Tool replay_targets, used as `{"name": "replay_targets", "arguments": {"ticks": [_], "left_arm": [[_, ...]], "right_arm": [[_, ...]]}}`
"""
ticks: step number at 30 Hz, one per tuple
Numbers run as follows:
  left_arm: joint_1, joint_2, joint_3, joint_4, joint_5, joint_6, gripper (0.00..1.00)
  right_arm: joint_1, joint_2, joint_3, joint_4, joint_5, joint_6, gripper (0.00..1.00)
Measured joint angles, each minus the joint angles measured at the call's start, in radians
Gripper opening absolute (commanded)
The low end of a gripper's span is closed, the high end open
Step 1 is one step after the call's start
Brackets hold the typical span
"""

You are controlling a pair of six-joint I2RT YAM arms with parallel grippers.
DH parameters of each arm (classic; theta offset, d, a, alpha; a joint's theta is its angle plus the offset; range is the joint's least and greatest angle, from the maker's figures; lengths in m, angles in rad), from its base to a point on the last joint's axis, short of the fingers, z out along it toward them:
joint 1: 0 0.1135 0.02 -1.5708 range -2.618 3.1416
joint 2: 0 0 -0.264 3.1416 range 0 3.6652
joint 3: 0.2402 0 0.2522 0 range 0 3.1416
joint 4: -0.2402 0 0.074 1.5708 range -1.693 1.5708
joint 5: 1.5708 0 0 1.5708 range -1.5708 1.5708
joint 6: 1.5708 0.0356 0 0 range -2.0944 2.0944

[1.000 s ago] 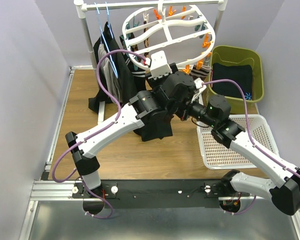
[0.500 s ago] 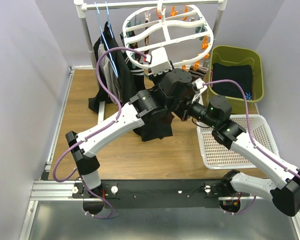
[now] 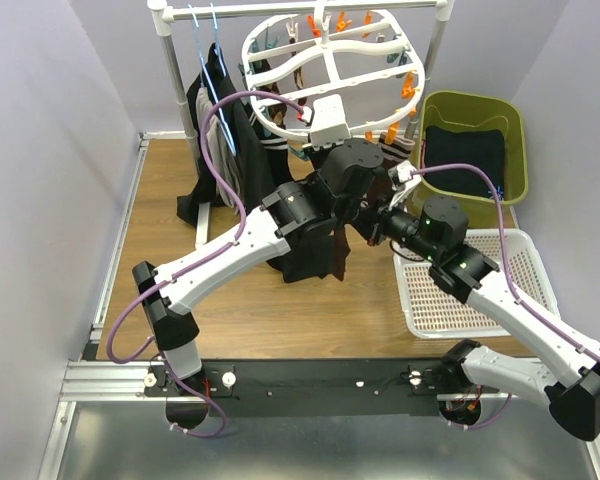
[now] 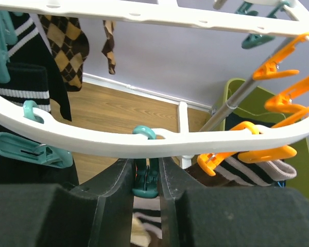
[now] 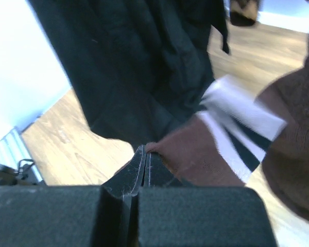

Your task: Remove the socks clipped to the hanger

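The white oval hanger point(image 3: 332, 52) hangs from the rail, and its rim point(image 4: 92, 143) crosses the left wrist view. My left gripper point(image 4: 146, 180) sits just under that rim, shut on a teal clip point(image 4: 144, 177). A brown diamond-patterned sock point(image 4: 67, 49) and a black sock with white stripes point(image 4: 26, 82) hang at the left. A brown striped sock point(image 4: 252, 172) hangs from orange clips at the right. My right gripper point(image 5: 146, 154) is shut on the edge of a brown sock with white cuff stripes point(image 5: 206, 154). In the top view my right gripper point(image 3: 375, 222) is below the hanger.
Large black garments point(image 3: 230, 150) hang on thin blue hangers point(image 3: 215, 50) at the left of the rail. A green bin point(image 3: 523, 150) with dark cloth stands at the back right. A white mesh basket point(image 3: 525, 255) lies in front of it, under my right arm.
My right arm has moved only slightly with the brown sock. The left arm stayed at the hanger rim, and the hanger has tipped slightly to the left.
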Motion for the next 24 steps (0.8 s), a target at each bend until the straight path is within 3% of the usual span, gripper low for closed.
{"name": "replay_targets", "arguments": {"ticks": [7,20,24], "left_arm": [[0.0,-0.034,-0.06,0.033,0.053,0.04,0.0],[0.0,-0.116,-0.165,0.107,0.134,0.093,0.0],[0.002,-0.147,-0.188,0.13,0.144,0.099,0.0]], "right_arm": [[0.0,-0.034,-0.017,-0.165,0.217,0.046,0.01],[0.0,-0.09,0.157,-0.671,1.019,0.243,0.01],[-0.027,-0.065,0.215,-0.788,1.194,0.306,0.01]]}}
